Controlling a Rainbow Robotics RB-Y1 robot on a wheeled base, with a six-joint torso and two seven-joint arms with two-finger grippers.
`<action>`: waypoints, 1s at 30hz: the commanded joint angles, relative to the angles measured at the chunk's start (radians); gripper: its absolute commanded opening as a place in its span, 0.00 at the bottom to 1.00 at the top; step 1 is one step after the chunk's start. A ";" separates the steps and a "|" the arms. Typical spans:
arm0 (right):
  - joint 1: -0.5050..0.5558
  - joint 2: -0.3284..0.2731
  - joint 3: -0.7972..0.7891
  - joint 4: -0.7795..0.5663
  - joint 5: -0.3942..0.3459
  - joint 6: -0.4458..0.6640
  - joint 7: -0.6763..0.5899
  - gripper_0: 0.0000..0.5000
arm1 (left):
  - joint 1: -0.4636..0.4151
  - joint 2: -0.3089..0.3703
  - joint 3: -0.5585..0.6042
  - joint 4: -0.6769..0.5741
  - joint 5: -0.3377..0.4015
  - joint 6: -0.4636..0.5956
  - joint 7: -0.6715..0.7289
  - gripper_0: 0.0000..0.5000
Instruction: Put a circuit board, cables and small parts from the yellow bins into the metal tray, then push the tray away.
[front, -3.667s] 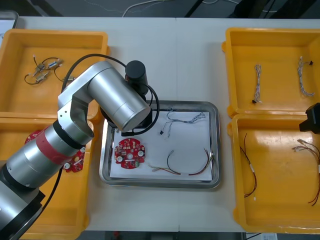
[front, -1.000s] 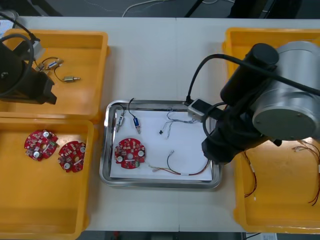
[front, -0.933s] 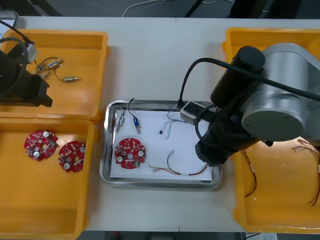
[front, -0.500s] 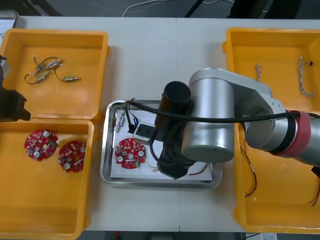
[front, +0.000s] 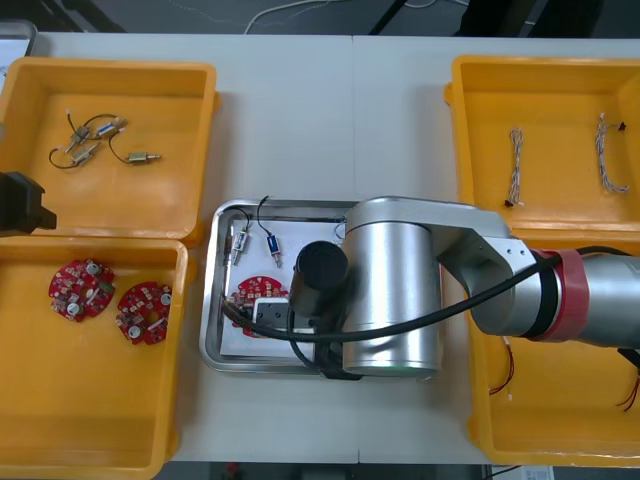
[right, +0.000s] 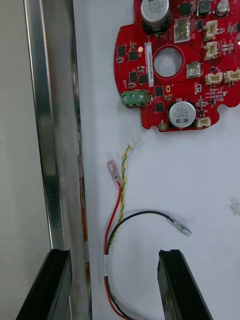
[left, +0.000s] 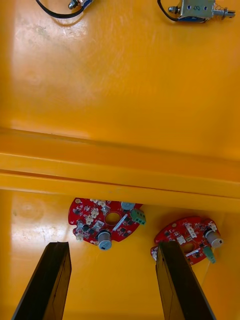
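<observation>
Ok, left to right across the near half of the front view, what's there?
Two circuit boards in the near left yellow bin → metal tray rim → tray's circuit board → right arm, right claw open over the tray → near right yellow bin. Left claw hangs open above the left yellow bins.

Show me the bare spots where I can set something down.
Free: light table between the far yellow bins, beyond the shiny metal tray; near half of the near-left yellow bin, short of its round red circuit boards. Crowded: the tray, where the right gripper hovers, jaws open; left gripper parked over that bin's far wall.
</observation>
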 joint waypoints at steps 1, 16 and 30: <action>-0.037 0.054 0.053 -0.001 0.043 -0.009 -0.018 1.00 | 0.019 0.042 0.030 -0.031 0.005 -0.015 -0.112 1.00; 0.008 0.085 0.146 0.009 0.140 -0.055 -0.028 1.00 | 0.019 0.042 0.030 -0.037 0.030 -0.032 -0.145 1.00; 0.049 0.088 0.188 0.101 0.172 -0.167 -0.027 1.00 | 0.019 0.042 0.030 -0.037 0.043 -0.038 -0.165 1.00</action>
